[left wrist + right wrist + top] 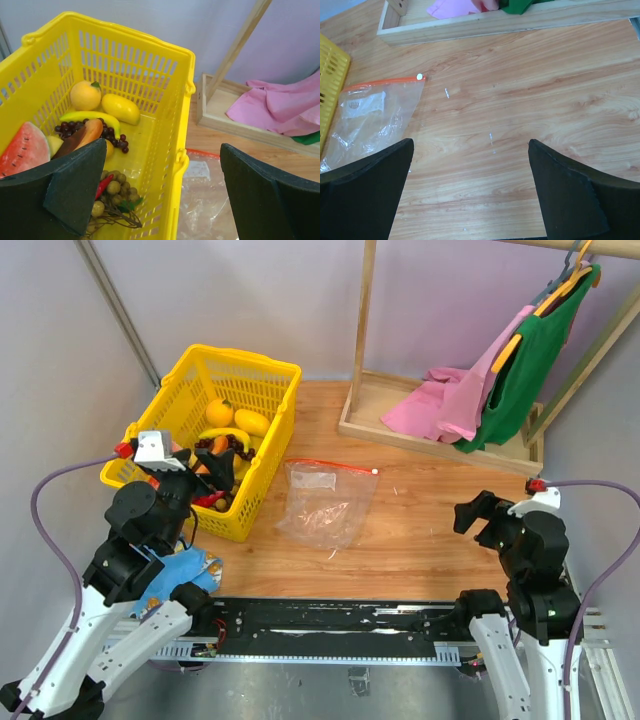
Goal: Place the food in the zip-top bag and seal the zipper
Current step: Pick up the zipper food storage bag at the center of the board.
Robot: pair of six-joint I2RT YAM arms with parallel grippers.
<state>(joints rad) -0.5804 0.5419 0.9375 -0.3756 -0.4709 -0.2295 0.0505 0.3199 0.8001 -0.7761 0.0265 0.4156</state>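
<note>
The food lies in a yellow basket: an orange fruit, a yellow fruit, a banana, a watermelon wedge, dark grapes, a red chili and a bunch of small brown-yellow fruits. The clear zip-top bag lies flat and empty on the table right of the basket. Its red zipper runs along the far edge, with the white slider at the right end. My left gripper is open and empty above the basket. My right gripper is open and empty over bare table, right of the bag.
A wooden tray with a pink cloth stands at the back right under a wooden rack with a hanging green garment. A blue cloth lies by the left arm. A black rail runs along the near edge.
</note>
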